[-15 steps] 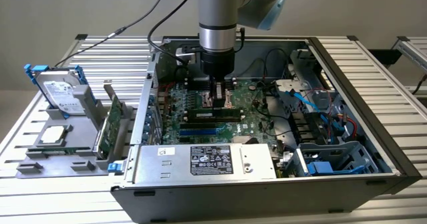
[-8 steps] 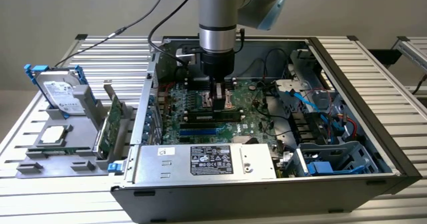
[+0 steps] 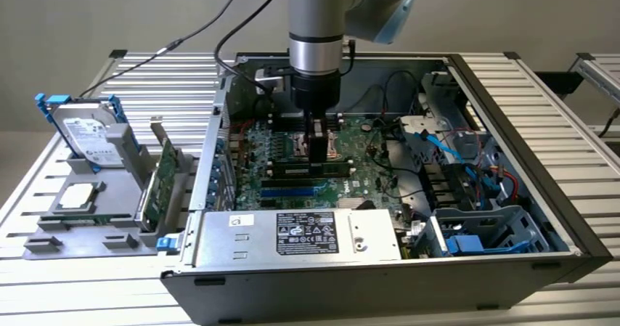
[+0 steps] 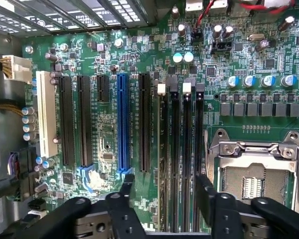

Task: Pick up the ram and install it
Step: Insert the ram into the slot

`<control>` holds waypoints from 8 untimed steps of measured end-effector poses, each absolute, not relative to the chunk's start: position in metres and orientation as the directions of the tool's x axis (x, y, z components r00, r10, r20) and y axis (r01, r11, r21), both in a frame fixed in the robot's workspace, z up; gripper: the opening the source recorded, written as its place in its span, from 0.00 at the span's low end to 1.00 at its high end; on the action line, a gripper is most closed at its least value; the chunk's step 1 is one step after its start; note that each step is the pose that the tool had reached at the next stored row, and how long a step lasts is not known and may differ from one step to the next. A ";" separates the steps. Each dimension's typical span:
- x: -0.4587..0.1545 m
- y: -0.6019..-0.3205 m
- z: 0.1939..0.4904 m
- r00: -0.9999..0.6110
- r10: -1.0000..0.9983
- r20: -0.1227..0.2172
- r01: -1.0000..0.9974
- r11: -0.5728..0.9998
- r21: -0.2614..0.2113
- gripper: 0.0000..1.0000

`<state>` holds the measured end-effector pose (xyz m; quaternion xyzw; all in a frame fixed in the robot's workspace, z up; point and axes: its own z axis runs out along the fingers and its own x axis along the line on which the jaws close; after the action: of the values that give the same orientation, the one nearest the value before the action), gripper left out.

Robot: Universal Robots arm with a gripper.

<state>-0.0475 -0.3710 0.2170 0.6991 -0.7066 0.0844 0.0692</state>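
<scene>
My claw [image 4: 163, 199] hovers open and empty above the ram [image 4: 162, 164] in its slot; I'd press evenly.

No legible text; power supply label [image 3: 306, 233] (black, printed) too small.

The gripper [image 4: 164, 191] hangs right over the green motherboard [image 4: 139, 59], black fingers [image 4: 205, 191] spread either side of the memory slots [image 4: 187, 149]. One slot looks like it's got the ram [image 4: 163, 159] seated in it. Blue expansion slot [image 4: 122, 122] and white slot [image 4: 46, 114] sit beside, empty CPU socket [image 4: 254, 174] nearby.
</scene>
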 end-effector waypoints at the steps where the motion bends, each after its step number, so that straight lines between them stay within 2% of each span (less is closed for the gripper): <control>1: -0.048 -0.371 0.219 -0.012 -0.976 0.216 -1.000 0.008 -0.021 0.62; 2: -0.048 -0.371 0.221 -0.012 -0.976 0.216 -1.000 0.008 -0.018 0.69; 8: -0.048 -0.371 0.232 -0.009 -0.976 0.216 -1.000 0.008 -0.006 0.69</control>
<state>-0.0477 -0.3711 0.2324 0.6998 -0.7060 0.0784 0.0752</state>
